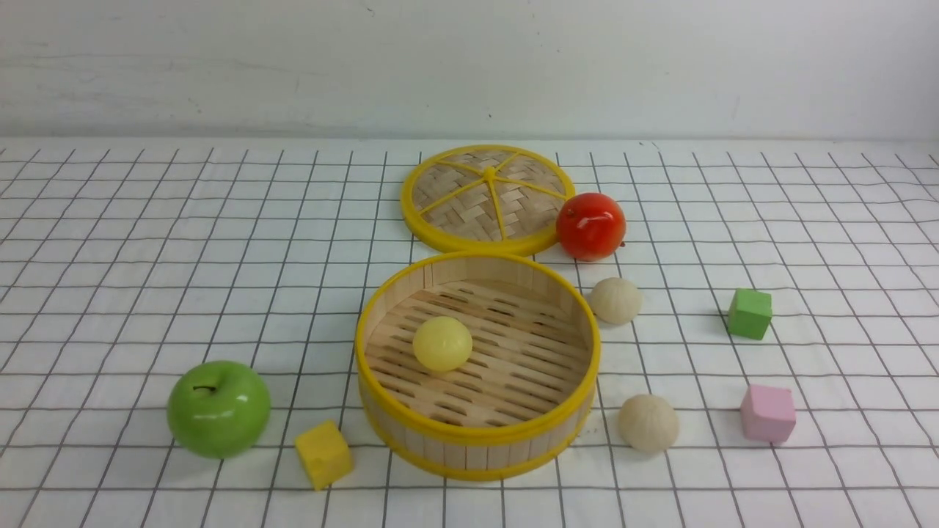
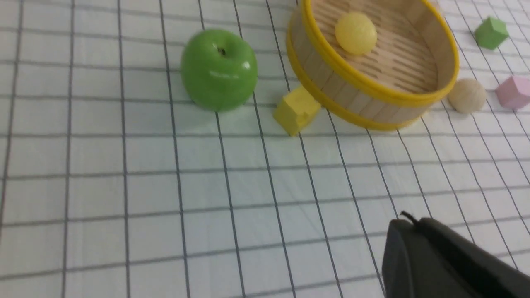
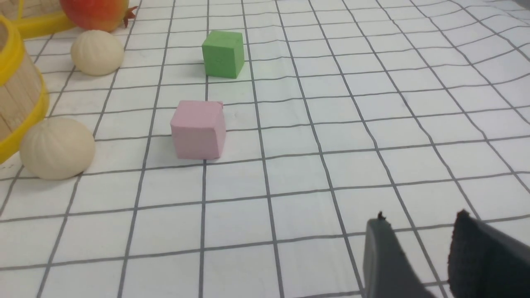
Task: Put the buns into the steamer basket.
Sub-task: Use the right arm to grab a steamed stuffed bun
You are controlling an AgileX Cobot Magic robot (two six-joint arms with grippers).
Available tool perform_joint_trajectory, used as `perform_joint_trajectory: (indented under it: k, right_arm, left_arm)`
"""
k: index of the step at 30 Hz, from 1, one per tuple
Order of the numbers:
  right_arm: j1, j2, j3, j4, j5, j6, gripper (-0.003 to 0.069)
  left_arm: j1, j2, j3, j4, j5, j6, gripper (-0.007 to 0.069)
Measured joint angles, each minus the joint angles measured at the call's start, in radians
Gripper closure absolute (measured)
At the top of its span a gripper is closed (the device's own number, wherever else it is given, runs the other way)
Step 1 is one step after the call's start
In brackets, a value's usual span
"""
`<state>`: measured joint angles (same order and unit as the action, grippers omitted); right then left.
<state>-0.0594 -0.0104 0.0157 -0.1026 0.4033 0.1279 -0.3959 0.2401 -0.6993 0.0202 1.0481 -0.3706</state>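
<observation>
Front looks forward, wrists share steamer basket (image 2: pixel 335 89)

Left fingers (image 2: pixel 418 252) pressed together; right fingers (image 3: pixel 383 258) parted, empty.

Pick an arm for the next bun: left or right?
Right. The near cream bun and far cream bun lie right of the steamer basket; the right gripper is open. The left gripper is shut, on the green apple side.

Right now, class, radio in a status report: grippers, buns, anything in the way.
Left gripper shut, right gripper open, both empty. Yellow bun inside steamer basket; far cream bun, near cream bun outside, right of it. Nothing blocking them.
</observation>
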Motion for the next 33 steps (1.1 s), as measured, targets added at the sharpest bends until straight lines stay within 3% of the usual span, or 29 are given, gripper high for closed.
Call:
perform_joint_trajectory:
  k: [3,9,15,20,33]
  right_arm:
    - [0.0,0.0,0.0,0.0,0.0,0.0,0.0418]
    - [0.0,0.0,0.0,0.0,0.0,0.0,0.0418]
    - [0.0,0.0,0.0,0.0,0.0,0.0,0.0418]
    - [0.0,0.0,0.0,0.001,0.0,0.0,0.0418]
    - [0.0,0.0,0.0,0.002,0.0,0.0,0.0418]
  left_arm:
    - [0.008,-0.014,0.068,0.052,-0.132,0.0,0.0638]
    - [0.124,-0.179,0.34,0.077,-0.511,0.003,0.0638]
    - [0.193,-0.25,0.594,0.073,-0.674,0.003,0.0638]
    - [0.232,-0.25,0.719,0.072,-0.726,0.003,0.0638]
    - [0.246,-0.25,0.73,0.071,-0.662,0.003,0.0638]
